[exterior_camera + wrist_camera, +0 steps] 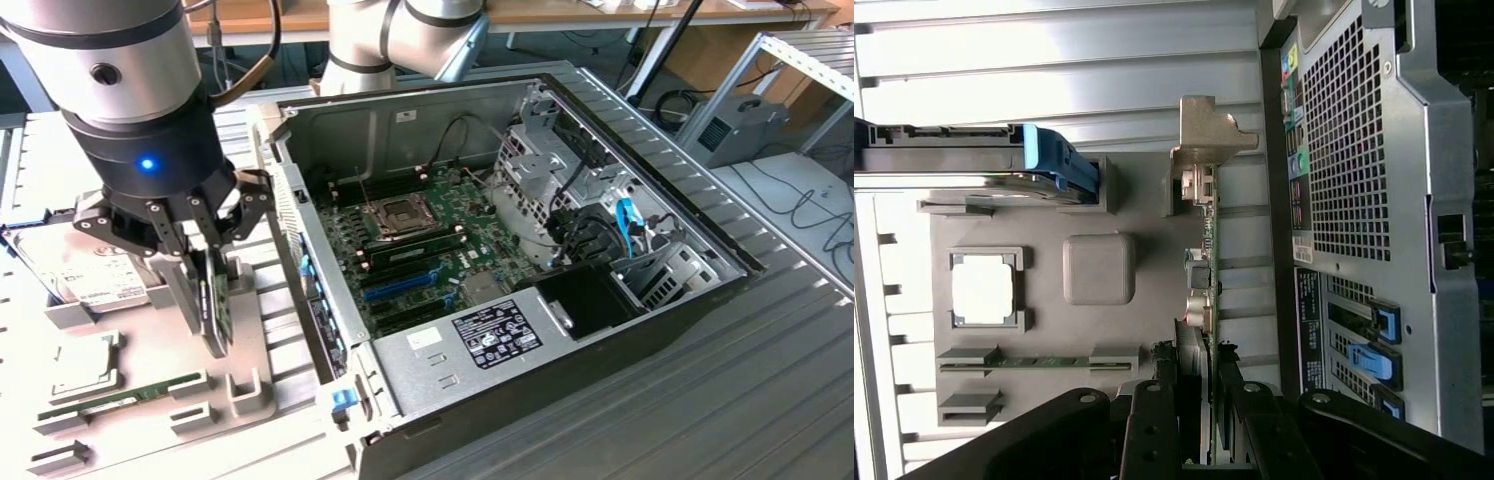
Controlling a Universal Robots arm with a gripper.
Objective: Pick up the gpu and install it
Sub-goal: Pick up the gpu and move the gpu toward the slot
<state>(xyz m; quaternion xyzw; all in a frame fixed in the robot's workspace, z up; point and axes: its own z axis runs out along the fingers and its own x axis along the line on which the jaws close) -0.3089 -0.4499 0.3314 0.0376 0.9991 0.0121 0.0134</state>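
The gpu [215,305] hangs on edge, a thin dark card over the grey parts holder [254,385] at the exterior view's left. My gripper [210,262] comes down from above and is shut on the card's upper edge, one finger on each face. In the wrist view the gpu [1206,250] runs edge-on away from my gripper [1199,385], with its silver end bracket [1210,135] at the far end. Its lower edge is above the holder, clear of the slot. The open computer case [694,290] lies beside it, motherboard [441,215] exposed with blue expansion slots [400,285].
On the holder sit a silver hard drive [94,275], a processor chip [83,365] and a green memory stick [120,398]. The case's rear wall [1364,170] stands close beside the card. Cables and drive cages [587,210] fill the case's far side. A second robot arm base [387,40] stands behind.
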